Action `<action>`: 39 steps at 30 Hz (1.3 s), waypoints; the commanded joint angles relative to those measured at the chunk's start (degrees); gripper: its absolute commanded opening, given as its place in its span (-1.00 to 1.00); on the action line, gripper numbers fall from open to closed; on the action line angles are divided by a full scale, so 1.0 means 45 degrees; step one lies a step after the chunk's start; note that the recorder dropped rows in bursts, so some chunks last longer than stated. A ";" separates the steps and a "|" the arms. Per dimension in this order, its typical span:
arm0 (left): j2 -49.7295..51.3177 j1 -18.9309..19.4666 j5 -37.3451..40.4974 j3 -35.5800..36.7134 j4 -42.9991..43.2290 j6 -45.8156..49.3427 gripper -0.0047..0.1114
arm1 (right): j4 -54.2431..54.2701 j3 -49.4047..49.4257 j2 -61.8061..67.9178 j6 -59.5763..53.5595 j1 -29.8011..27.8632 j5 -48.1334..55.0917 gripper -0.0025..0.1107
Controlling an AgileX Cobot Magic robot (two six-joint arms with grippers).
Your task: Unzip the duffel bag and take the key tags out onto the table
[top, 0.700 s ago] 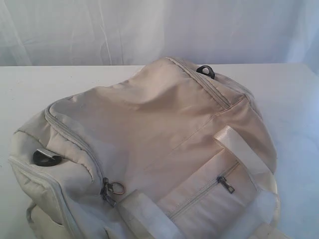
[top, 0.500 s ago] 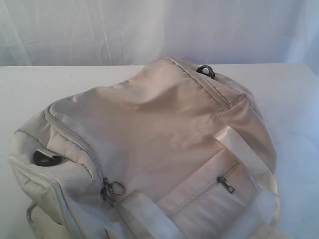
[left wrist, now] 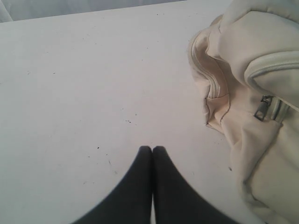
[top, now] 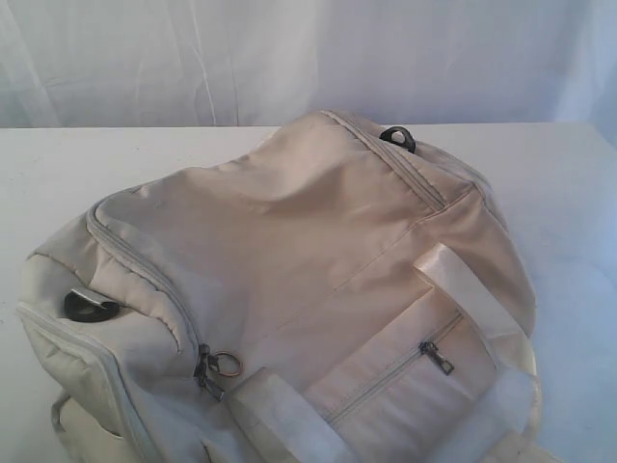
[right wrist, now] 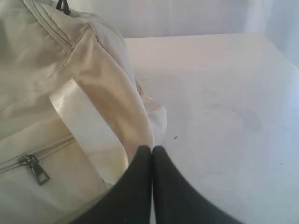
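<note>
- Duffel bag (top: 308,260), exterior view: lies zipped shut across the near middle of the table (top: 58,174), with its near end running out of frame. The fabric is slack and creased. I judge it light and soft, and likely to bunch under a pull, so one arm should hold it down. The best hold is the main zipper pull (top: 217,365) with its ring, at the near left corner. No key tags in sight, presumably inside. Neither arm shows here.
- Left wrist view: left gripper (left wrist: 152,148) is pressed closed and empty over bare table, apart from the bag's end. There is wide open room on that side.
- Right wrist view: right gripper (right wrist: 152,148) is likewise clenched on nothing, at the bag's flank near the webbing strap (right wrist: 70,107) and side pocket pull (right wrist: 35,169). Whether it touches the bag I cannot tell. Open tabletop lies beyond, and the table's edge is well apart.
</note>
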 commanded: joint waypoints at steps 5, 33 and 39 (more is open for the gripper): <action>-0.0066 -0.0010 -0.0027 0.0048 -0.0029 0.0000 -0.92 | -0.0028 0.0079 -0.0058 0.0011 0.0037 -0.0038 -0.96; -0.0066 -0.0033 -0.0052 0.0048 -0.0029 0.0000 -0.92 | -0.0028 0.0079 -0.0058 -0.0135 0.0037 -0.2383 -0.96; -0.0066 -0.0033 -0.4622 0.0048 -0.0029 0.0721 -0.92 | -0.0113 0.0079 -0.0058 -0.0135 0.0037 -0.2880 -0.96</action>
